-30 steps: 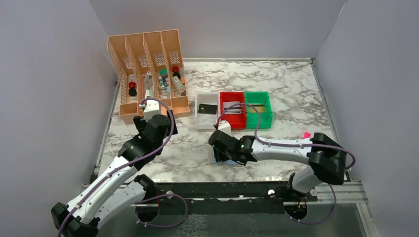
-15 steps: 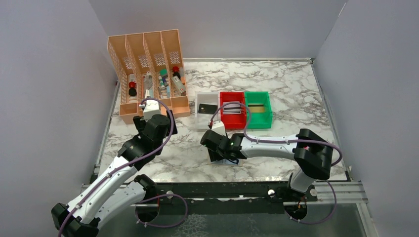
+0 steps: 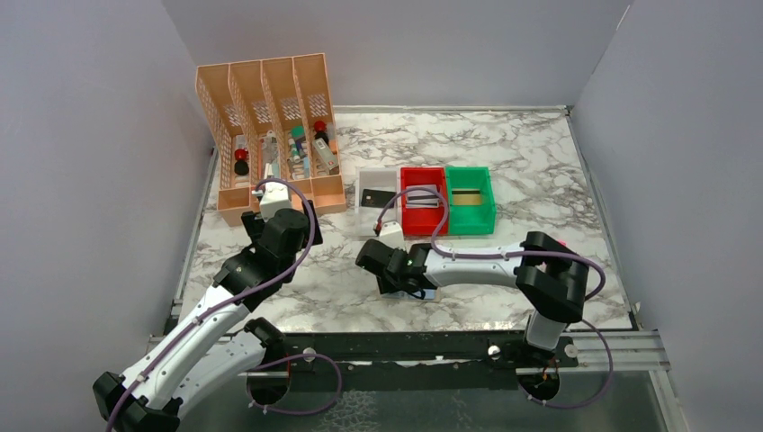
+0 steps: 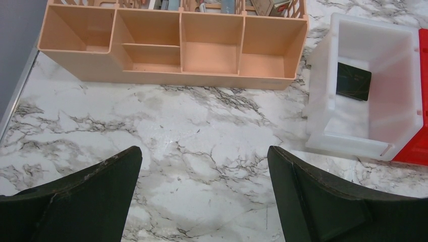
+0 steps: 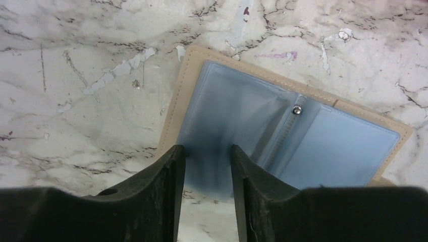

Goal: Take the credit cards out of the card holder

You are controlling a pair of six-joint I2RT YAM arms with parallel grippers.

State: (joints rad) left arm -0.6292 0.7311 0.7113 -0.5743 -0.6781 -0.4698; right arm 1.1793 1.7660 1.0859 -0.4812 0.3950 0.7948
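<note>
Low at frame centre, reaches leftward with the right gripper (image 5: 206, 151), jaws narrowly apart over the open card holder (image 5: 328, 146); cannot tell whether pinching. Further left, hovers with left gripper (image 4: 204, 151) spread wide.

Left arm (image 3: 193, 331) and right arm (image 3: 477, 264): white link shells, black joint housings, purple cable (image 3: 311, 225) looped along each; left gripper (image 4: 203, 151) fingers (image 4: 328, 201) matte black, edges scuffed.

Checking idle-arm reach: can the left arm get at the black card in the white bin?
Probably yes. The left fingers stand wide open over bare marble, nothing lies between them and the white bin, and the black card lies uncovered on its floor. They would only have to clear the near wall.
</note>
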